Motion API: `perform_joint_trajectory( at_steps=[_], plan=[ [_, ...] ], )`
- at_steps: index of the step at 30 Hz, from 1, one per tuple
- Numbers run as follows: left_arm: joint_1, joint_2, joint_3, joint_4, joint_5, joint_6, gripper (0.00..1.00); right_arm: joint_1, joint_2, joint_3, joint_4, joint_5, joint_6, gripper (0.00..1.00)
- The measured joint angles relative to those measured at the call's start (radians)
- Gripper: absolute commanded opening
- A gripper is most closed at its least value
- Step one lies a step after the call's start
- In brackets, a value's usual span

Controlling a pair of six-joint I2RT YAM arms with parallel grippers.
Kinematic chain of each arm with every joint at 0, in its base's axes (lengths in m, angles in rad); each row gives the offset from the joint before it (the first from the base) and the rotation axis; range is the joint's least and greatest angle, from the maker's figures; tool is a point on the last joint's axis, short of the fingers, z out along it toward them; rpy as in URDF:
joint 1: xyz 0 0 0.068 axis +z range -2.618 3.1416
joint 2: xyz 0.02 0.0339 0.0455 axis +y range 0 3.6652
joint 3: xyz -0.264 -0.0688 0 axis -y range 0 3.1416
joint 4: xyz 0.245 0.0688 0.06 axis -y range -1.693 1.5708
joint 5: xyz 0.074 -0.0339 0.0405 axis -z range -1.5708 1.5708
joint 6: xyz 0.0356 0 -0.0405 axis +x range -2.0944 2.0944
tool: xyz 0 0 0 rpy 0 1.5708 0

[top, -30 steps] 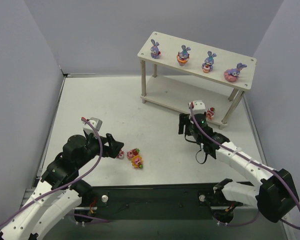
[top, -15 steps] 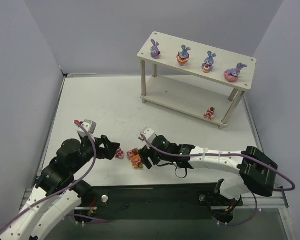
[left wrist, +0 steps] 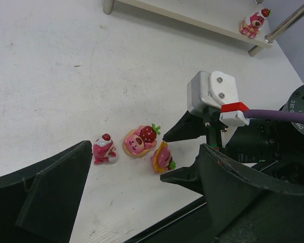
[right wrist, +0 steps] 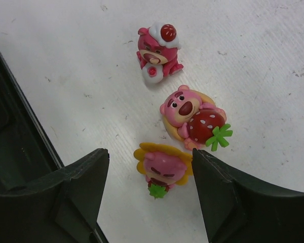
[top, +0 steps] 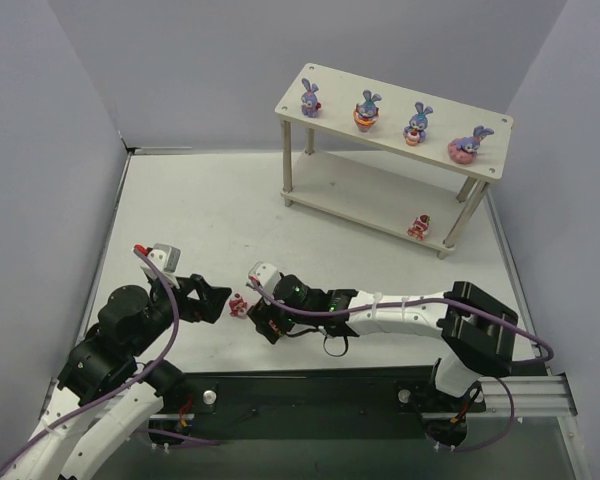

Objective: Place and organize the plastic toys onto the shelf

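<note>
The shelf (top: 336, 107) stands at the back right with several purple bunnies (top: 367, 110) along its top board and one pink toy (top: 418, 226) on its lower board. Three pink toys lie near the table's front: a cherry-topped one (right wrist: 158, 50), a bear with a strawberry (right wrist: 192, 117) and an orange-petalled flower one (right wrist: 162, 167). My right gripper (right wrist: 149, 162) is open, its fingers on either side of the flower toy without touching it. From above, the right gripper (top: 270, 322) hides two of these toys. My left gripper (top: 218, 300) is open just left of the cherry-topped toy (top: 239, 306), holding nothing.
The two grippers face each other closely over the toy cluster. The black base rail (top: 310, 390) runs along the near edge just in front of the toys. Grey walls close in the table on the left, back and right.
My right arm swung from the shelf's lower board, leaving the pink toy there, down to the front toys. Its jaws opened slightly. My left gripper drew back a little to the left.
</note>
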Motion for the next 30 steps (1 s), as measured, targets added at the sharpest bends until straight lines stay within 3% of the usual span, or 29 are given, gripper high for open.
perform_joint_trajectory(
  at_steps=[2,3,15,22,28,30],
  plan=[
    [0.0,0.0,0.0,-0.002,0.0,0.0,0.95,0.005,0.022,0.013,-0.001,0.014,-0.002,0.74],
    [0.0,0.0,0.0,-0.002,0.0,0.0,0.95,0.005,0.034,0.018,-0.002,0.023,-0.004,0.81],
    [0.0,0.015,0.0,0.003,0.011,0.0,0.95,0.026,0.102,0.035,-0.023,0.116,0.002,0.83],
    [0.0,0.026,0.0,0.005,0.016,0.0,0.95,0.028,0.111,0.035,-0.023,0.15,0.024,0.67],
    [0.0,0.026,-0.001,0.005,0.019,0.0,0.95,0.028,0.114,0.035,-0.022,0.16,0.046,0.64],
    [0.0,0.026,-0.001,0.005,0.019,0.0,0.95,0.028,0.114,0.035,-0.022,0.162,0.05,0.53]
  ],
)
